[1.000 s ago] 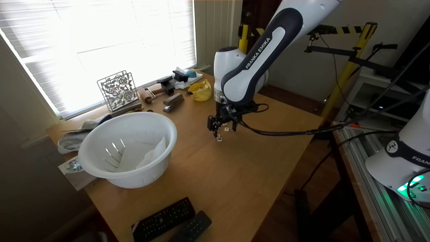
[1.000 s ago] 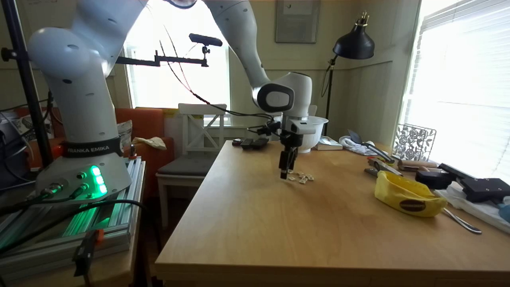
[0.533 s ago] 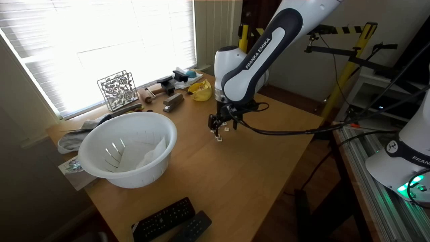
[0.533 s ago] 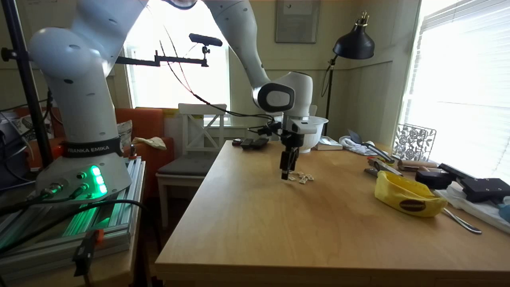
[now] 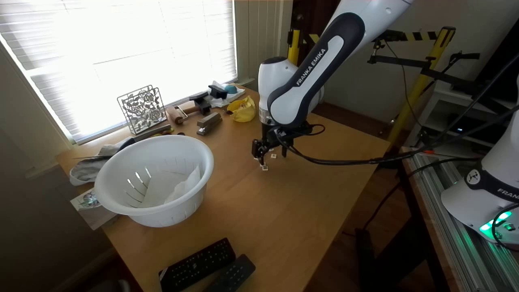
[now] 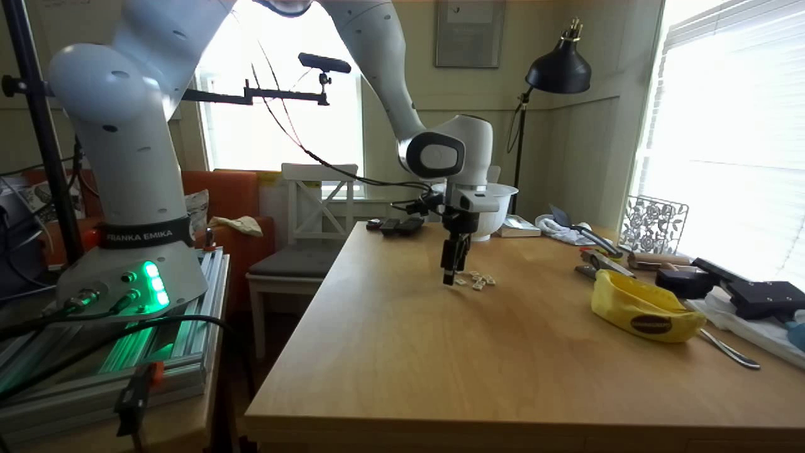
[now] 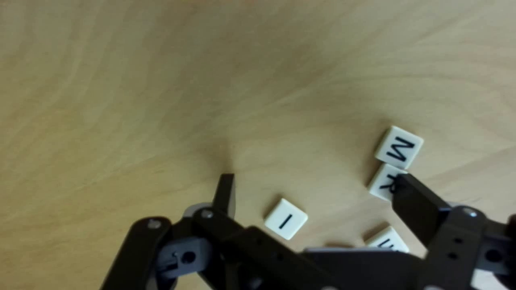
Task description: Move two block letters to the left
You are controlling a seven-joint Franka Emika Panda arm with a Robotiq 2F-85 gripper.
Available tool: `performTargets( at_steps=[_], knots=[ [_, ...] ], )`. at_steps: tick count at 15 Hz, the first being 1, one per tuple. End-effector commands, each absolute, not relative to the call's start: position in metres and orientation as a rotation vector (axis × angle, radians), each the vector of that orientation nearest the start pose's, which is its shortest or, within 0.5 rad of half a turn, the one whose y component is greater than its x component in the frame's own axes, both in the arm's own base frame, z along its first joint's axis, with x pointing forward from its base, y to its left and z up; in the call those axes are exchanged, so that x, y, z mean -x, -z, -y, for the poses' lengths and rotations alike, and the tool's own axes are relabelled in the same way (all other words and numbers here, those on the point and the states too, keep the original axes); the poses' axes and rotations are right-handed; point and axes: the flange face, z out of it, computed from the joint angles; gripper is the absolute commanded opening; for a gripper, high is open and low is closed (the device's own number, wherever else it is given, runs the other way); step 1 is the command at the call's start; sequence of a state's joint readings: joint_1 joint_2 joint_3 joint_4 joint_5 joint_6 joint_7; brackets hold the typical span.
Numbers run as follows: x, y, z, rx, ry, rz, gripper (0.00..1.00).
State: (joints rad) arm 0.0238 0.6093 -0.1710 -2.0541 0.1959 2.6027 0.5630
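The block letters are small white tiles on the wooden table. In the wrist view I see the M tile (image 7: 399, 147) touching the R tile (image 7: 382, 183), and the I tile (image 7: 286, 219) on its own. Another tile (image 7: 386, 240) is partly hidden by the gripper. My gripper (image 7: 316, 179) is open, with nothing clamped. The I tile lies between the fingers' lines, closer to the left finger; the right fingertip covers part of R. In both exterior views the gripper (image 5: 273, 159) (image 6: 455, 277) points down, low over the tile group (image 5: 264, 168) (image 6: 478, 285).
A white bowl (image 5: 194, 142) and black remotes (image 5: 198, 263) stand on the table (image 5: 284, 211). A yellow object (image 5: 244, 113), a stapler (image 5: 209, 123) and a metal napkin holder (image 5: 142, 109) are on the window side. A cable (image 5: 344, 161) hangs from the wrist.
My gripper has shifted very slightly and sits a touch lower at the tiles. It stays open. The tiles show no clear movement.
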Motion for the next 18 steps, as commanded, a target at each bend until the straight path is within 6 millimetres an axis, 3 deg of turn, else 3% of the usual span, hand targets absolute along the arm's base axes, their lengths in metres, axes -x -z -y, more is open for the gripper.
performTargets(
  at_steps=[1, 18],
  knots=[
    [-0.5765, -0.1293, 0.0902, 2.904, -0.09, -1.293, 1.0],
    [-0.5731, -0.1295, 0.091, 2.945, -0.085, -1.248, 1.0]
  ],
)
